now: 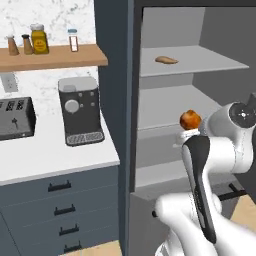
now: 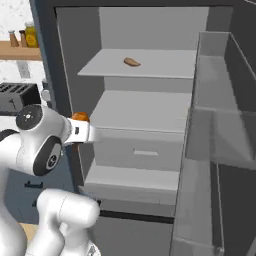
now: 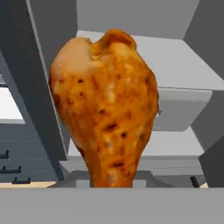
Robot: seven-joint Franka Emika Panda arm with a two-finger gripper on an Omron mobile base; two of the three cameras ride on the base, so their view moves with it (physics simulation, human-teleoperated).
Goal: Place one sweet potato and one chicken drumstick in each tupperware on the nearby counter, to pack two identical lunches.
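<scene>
Chicken drumstick (image 3: 105,109) clamped in gripper (image 1: 191,131), held in front of the open fridge.

Drumstick stands upright in the hand view, bulbous end up, narrow end down between the jaws, which are closed on it. In the left base view it shows as an orange-brown knob just above the hand, level with the front edge of the middle fridge shelf (image 1: 170,107). One sweet potato (image 1: 166,60) lies on the top shelf (image 2: 150,62), near its middle. Fridge door (image 2: 220,145) stands open at right. To the left, the counter (image 1: 50,150) carries a coffee machine (image 1: 80,110) near its right edge and a toaster (image 1: 15,117) at its left.
</scene>
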